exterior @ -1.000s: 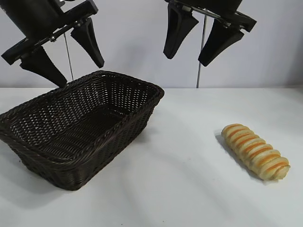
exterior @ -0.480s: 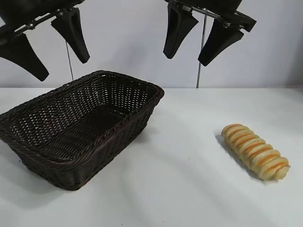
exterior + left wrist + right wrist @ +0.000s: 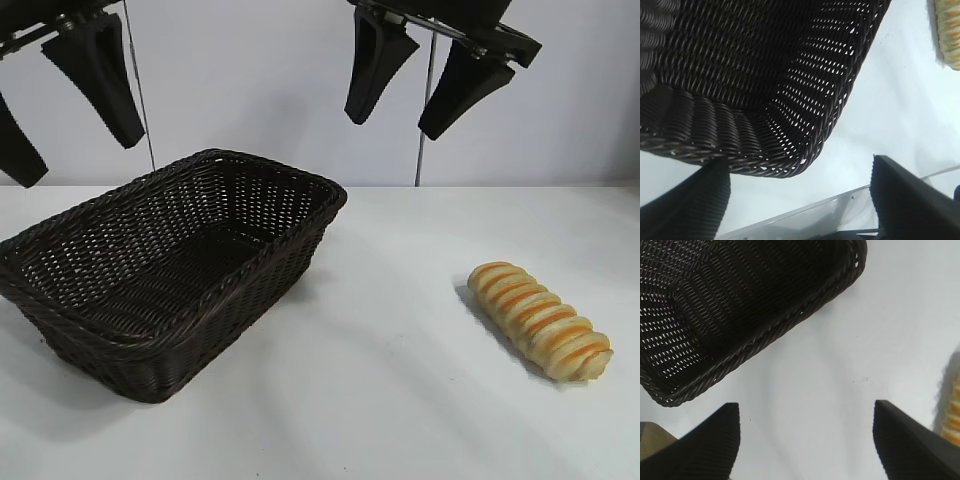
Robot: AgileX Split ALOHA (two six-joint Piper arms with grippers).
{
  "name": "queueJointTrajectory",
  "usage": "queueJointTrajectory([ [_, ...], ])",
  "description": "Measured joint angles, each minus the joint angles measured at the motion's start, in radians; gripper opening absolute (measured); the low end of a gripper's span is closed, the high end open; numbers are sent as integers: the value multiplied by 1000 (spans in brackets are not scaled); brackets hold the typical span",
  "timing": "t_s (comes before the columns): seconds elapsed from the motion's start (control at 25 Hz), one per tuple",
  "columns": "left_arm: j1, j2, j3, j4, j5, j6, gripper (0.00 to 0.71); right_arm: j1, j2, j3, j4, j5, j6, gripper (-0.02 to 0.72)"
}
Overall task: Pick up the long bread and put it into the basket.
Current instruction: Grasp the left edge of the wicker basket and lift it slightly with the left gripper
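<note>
The long bread (image 3: 541, 320), golden-tan with orange stripes, lies on the white table at the right front; an end of it shows in the left wrist view (image 3: 947, 30) and an edge in the right wrist view (image 3: 952, 415). The dark brown wicker basket (image 3: 250, 270) stands empty at the left and shows in both wrist views (image 3: 790, 100) (image 3: 740, 315). My left gripper (image 3: 78, 160) hangs open high above the basket's left end. My right gripper (image 3: 395, 130) hangs open high over the table's middle, left of and behind the bread. Both are empty.
The white table (image 3: 380, 400) spreads between basket and bread. A thin vertical rod (image 3: 424, 120) stands at the back behind the right gripper, and another (image 3: 140, 110) behind the basket. The table's far edge meets a pale wall.
My left gripper has moved left, still above the basket. The right gripper, the bread and the basket have not moved.
</note>
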Motion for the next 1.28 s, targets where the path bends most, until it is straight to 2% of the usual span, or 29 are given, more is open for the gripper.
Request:
queueJointTrajectory([
  [0.24, 0, 0, 81, 0, -156, -160, 562, 0, 0, 0, 0, 1, 0, 537],
  [0.44, 0, 0, 99, 14, -227, -271, 562, 0, 0, 0, 0, 1, 0, 537],
  [0.6, 0, 0, 99, 77, -222, -375, 562, 0, 0, 0, 0, 1, 0, 537],
  [0.88, 0, 0, 102, 225, -122, -550, 562, 0, 0, 0, 0, 13, 0, 537],
  [1.04, 0, 0, 120, 236, -124, -597, 562, 0, 0, 0, 0, 15, 0, 537],
  [1.28, 0, 0, 190, 230, -192, -683, 562, 0, 0, 0, 0, 15, 0, 537],
])
